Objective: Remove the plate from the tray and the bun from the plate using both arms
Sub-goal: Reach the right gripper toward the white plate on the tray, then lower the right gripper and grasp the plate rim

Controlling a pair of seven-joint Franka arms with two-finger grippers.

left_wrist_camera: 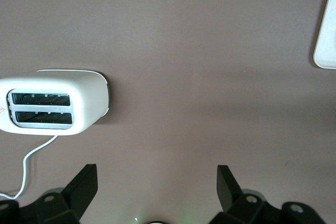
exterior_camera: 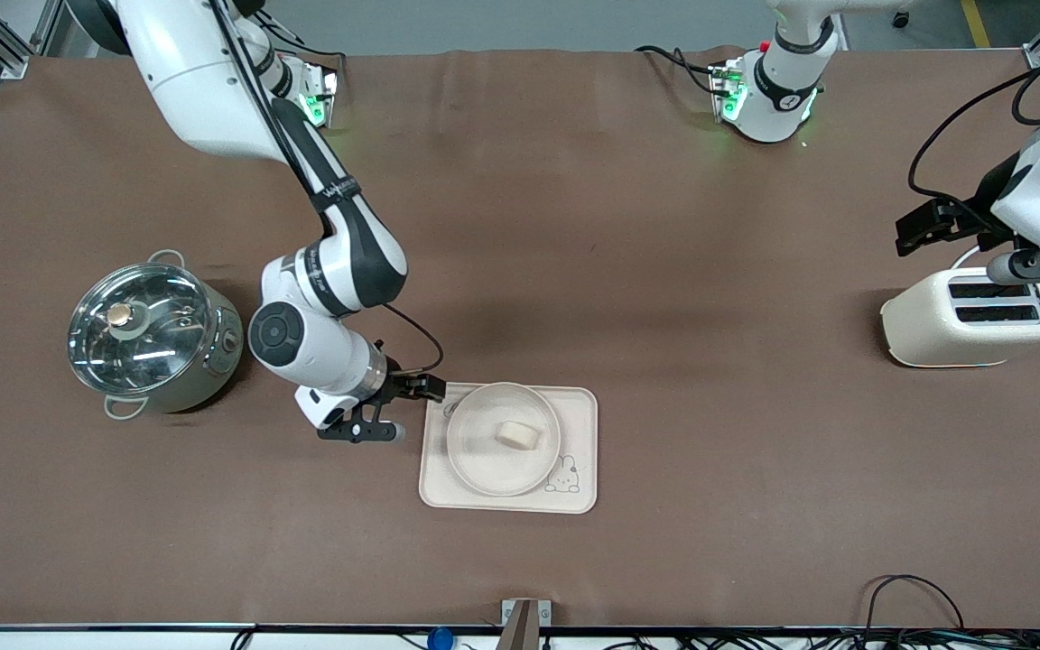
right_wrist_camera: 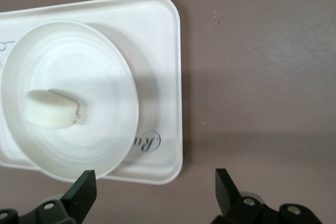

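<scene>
The round cream plate (exterior_camera: 477,465) rests on the rectangular cream tray (exterior_camera: 577,420) near the front middle of the table. The small pale bun (exterior_camera: 519,434) lies in the plate. My right gripper (exterior_camera: 365,426) hovers low beside the tray's edge toward the right arm's end, open and empty. In the right wrist view the plate (right_wrist_camera: 94,61), the bun (right_wrist_camera: 52,109) and the tray (right_wrist_camera: 160,35) show past the open right gripper (right_wrist_camera: 152,192). My left gripper (exterior_camera: 1039,264) is up over the toaster, open and empty; it also shows in the left wrist view (left_wrist_camera: 157,187).
A steel pot with a glass lid (exterior_camera: 154,334) stands toward the right arm's end, close to the right arm's wrist. A cream toaster (exterior_camera: 976,320) stands at the left arm's end; it also shows in the left wrist view (left_wrist_camera: 52,100). Cables run along the front edge.
</scene>
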